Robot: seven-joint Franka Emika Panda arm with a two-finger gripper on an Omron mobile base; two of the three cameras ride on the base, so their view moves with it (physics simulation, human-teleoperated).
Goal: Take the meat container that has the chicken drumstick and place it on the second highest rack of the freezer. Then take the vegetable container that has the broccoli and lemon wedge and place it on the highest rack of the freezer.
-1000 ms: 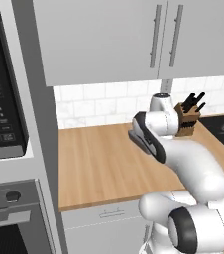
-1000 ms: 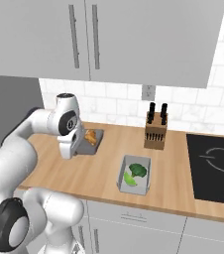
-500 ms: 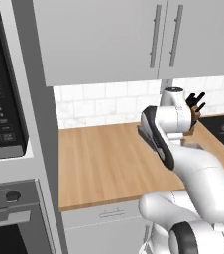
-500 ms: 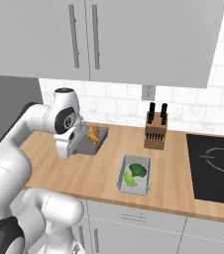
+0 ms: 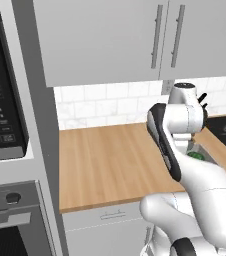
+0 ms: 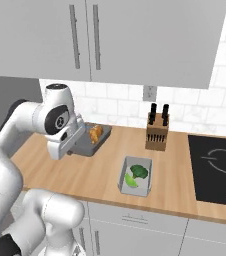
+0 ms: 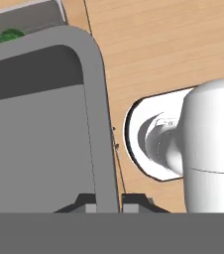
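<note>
The gripper [image 7: 109, 201] is seen closed tight on the rim of the meat tray [image 7: 44, 149], one fingertip inside the wall and one outside, at the edge nearest the camera in the hand view. In the right base view the tray [image 6: 87, 145] sits at the hand, over the counter [image 6: 175, 175] near the back wall, with the drumstick [image 6: 95, 134] resting toward its far end; whether the tray is lifted clear of the wood cannot be told.

The tray is judged stiff and light: a thin grey wall, a flat floor, one small piece of meat. A pinch on a single rim leaves the rest hanging off to one side, so some sag or swing is to be expected, and the smooth wall may slip between the fingers if the hand is rolled. The drumstick lies loose and could slide along the floor when the tray is tipped, so a level carry would be wise. The middle of a wall is judged the best place to be held, as now.

The vegetable tray [image 6: 135, 175] is seen apart on the counter, nearer the front edge, with the broccoli [image 6: 139, 172] and the lemon wedge [image 6: 130, 181] side by side in it, near the knife block [image 6: 157, 133]. A hint of green [image 7: 9, 36] is caught at the top of the hand view too. The same rim pinch is judged to suit that tray.
</note>
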